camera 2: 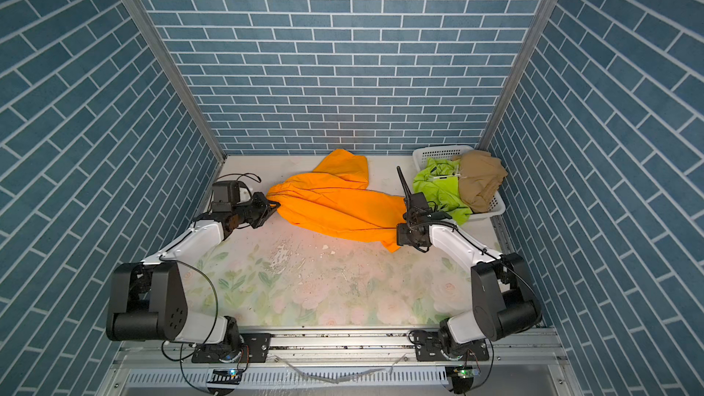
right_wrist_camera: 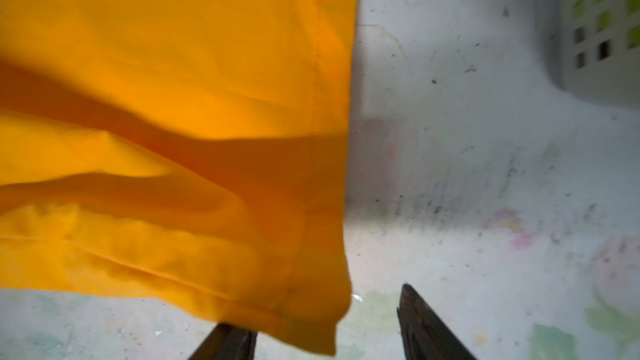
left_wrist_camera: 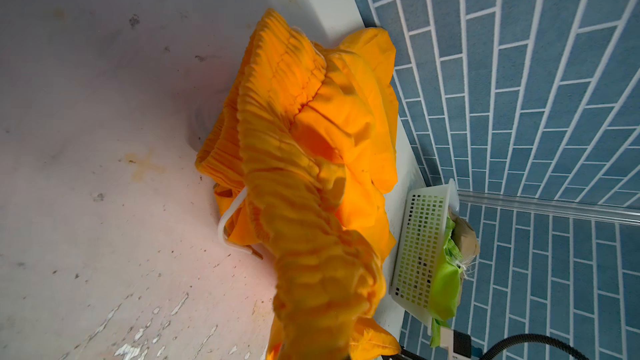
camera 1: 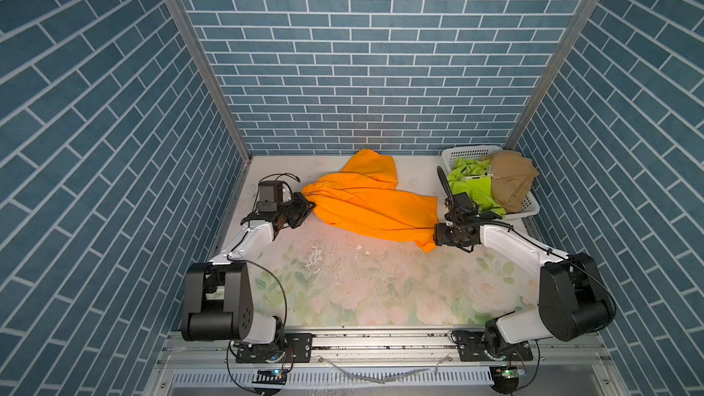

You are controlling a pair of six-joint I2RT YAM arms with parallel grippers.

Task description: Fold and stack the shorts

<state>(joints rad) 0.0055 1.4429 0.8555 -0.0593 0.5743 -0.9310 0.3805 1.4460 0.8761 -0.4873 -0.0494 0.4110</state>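
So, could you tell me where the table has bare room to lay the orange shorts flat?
The table is bare on its near half, in front of the orange shorts. A gap lies between them and the basket. The far right corner is crowded: basket, green shorts, tan shorts.

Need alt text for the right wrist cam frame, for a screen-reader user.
Close-up of the orange shorts, a hemmed leg edge hanging over a floral table. The right tool is open, its dark fingers spread with the hem's corner between them. A white perforated basket is blurred beyond.
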